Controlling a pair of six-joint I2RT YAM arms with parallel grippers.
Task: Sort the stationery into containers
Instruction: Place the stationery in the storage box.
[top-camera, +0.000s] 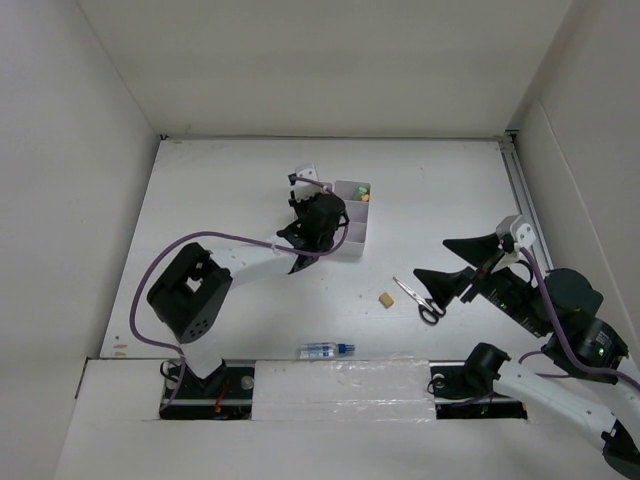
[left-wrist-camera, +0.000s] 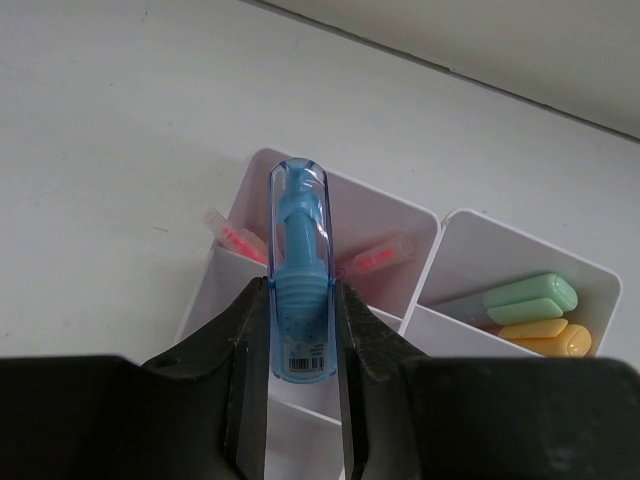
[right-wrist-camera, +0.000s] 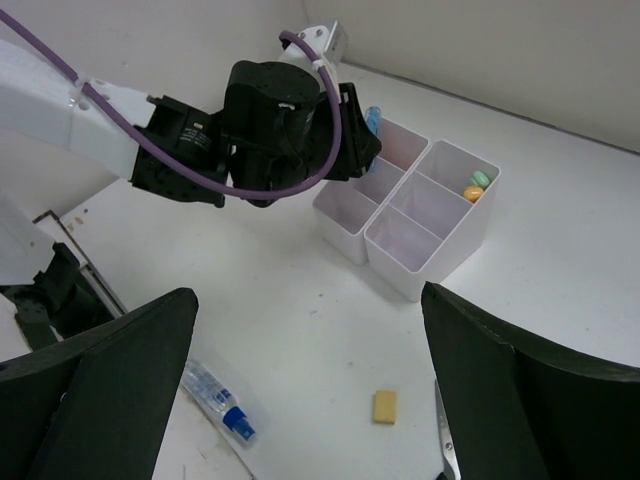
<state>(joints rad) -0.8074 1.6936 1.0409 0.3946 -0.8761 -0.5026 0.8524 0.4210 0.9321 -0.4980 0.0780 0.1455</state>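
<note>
My left gripper is shut on a small blue tube and holds it upright over the left column of the white organizer. Two pink pens lean in the far-left compartment behind the tube. A light green marker and an orange one lie in the far-right compartment. From above, the left gripper covers the organizer's left side. My right gripper is open and empty, above the black-handled scissors and tan eraser.
A clear blue-capped bottle lies near the front edge, also in the right wrist view. The eraser and scissors' blade show there too. White walls surround the table.
</note>
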